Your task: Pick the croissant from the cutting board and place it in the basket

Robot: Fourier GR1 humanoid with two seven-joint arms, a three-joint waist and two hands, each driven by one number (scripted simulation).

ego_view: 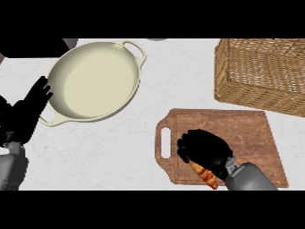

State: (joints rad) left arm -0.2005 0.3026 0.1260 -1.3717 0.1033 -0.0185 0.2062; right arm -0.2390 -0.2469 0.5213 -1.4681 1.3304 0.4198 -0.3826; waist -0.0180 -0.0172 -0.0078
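Note:
A wooden cutting board (247, 129) with a handle slot lies at the lower right of the counter. On its near left part my right hand (204, 150) is curled over the croissant (205, 175), whose golden-brown end sticks out below the hand; most of it is hidden. The wicker basket (273, 74) stands at the upper right, just beyond the board. My left hand (19, 114) rests open at the left edge, fingers up, next to the pan's near handle.
A cream two-handled pan (95, 80) sits in the upper middle, left of the board. A dark block (29, 47) occupies the top left corner. White counter (108, 152) lies between pan and board.

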